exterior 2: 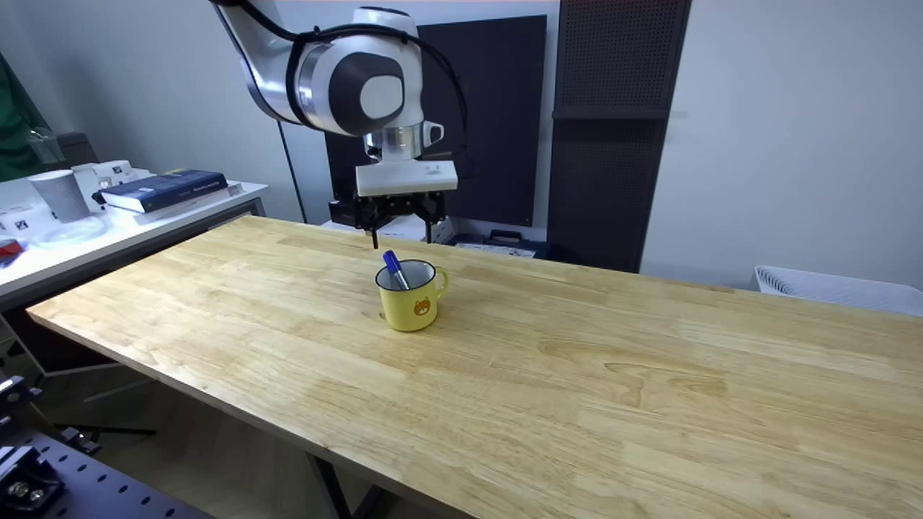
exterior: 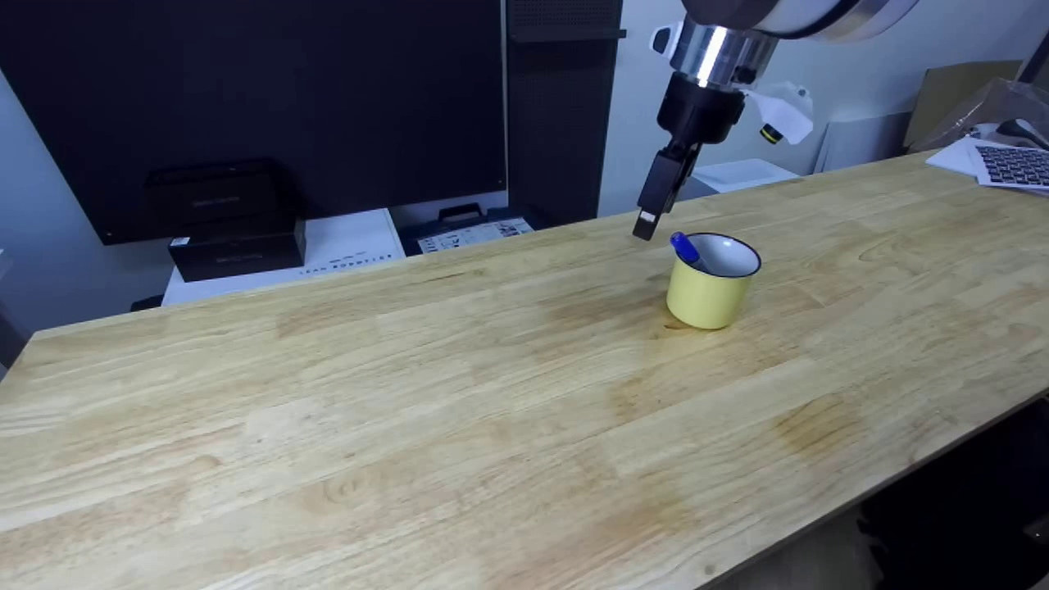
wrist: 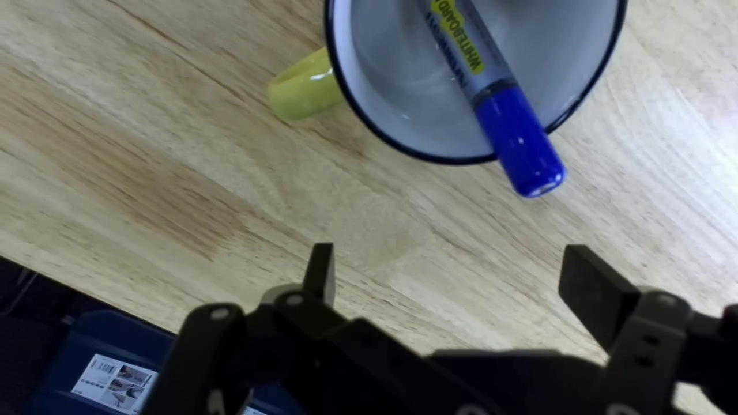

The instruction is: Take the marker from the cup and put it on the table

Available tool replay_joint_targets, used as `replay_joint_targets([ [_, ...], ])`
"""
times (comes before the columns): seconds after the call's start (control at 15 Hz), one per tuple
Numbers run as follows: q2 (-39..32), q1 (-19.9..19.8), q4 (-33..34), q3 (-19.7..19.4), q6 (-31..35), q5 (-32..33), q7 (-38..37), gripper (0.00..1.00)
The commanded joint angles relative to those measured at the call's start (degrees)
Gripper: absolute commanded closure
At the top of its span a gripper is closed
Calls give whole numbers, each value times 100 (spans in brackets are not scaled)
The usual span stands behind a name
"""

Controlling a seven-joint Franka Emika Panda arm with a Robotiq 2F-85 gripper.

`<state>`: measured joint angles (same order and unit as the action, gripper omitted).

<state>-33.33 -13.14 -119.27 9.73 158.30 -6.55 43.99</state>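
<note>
The marker (exterior: 685, 248) leans in the cup (exterior: 706, 301), its blue cap sticking out over the rim. The yellow cup, white inside, stands upright on the wooden table (exterior: 393, 426). In an exterior view the marker (exterior 2: 394, 268) and cup (exterior 2: 408, 308) show too, with the cup's handle and a small animal print. In the wrist view the marker (wrist: 513, 135) lies across the cup (wrist: 398, 92), cap toward my gripper (wrist: 447, 259). My gripper is open and empty, above the table and beside the cup. It also shows in both exterior views (exterior: 646, 224) (exterior 2: 402, 242), touching neither marker nor cup.
A keyboard (exterior: 1016, 167) lies on the table's far end. A white side desk (exterior 2: 144, 231) holds a book (exterior 2: 164, 190) and a grey cup (exterior 2: 61, 196). Boxes (exterior: 238, 250) and a dark case (wrist: 109, 357) stand beyond the table's back edge.
</note>
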Motion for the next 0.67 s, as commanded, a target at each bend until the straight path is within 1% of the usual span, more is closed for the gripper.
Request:
replay_joint_targets([
  [0.0,2,-59,-12,69,-11,119,-54,0],
  [0.13,123,-28,-236,39,61,227,-23,0],
  [0.27,213,-134,-415,151,26,217,87,0],
  [0.53,350,-111,-697,131,250,309,70,0],
  [0.6,381,-135,-749,160,338,295,98,13],
])
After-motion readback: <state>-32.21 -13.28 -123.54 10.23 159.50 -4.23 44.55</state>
